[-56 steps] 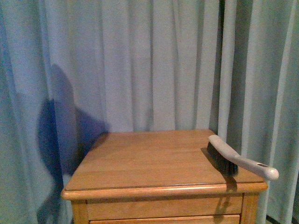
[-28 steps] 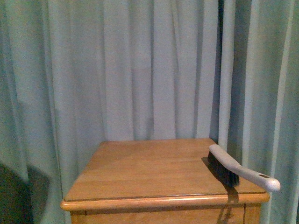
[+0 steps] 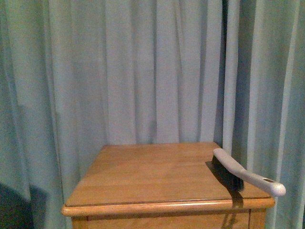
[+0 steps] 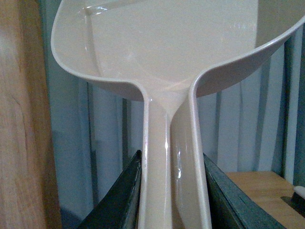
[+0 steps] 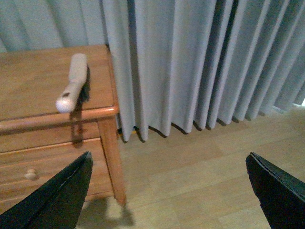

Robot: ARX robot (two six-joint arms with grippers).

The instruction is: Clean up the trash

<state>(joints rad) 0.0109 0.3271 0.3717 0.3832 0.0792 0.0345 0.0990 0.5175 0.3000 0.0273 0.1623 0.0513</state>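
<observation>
The trash is out of view in every frame. In the left wrist view a white dustpan fills the picture, its scoop empty as far as it shows. My left gripper is shut on the dustpan's handle, one dark finger pressed on each side. In the right wrist view my right gripper is open with its fingers wide apart and nothing between them. It hangs over the bare wooden floor beside the cabinet. Neither arm shows in the front view.
A wooden cabinet stands before pale blue curtains. A hand brush with a white handle and dark bristles lies at its right edge, the handle end past the corner. The brush and a drawer knob show in the right wrist view.
The front view has tilted, so the cabinet sits lower in the picture. The dark shadow on the curtain at the left has dropped to the bottom left corner. The brush has not moved.
</observation>
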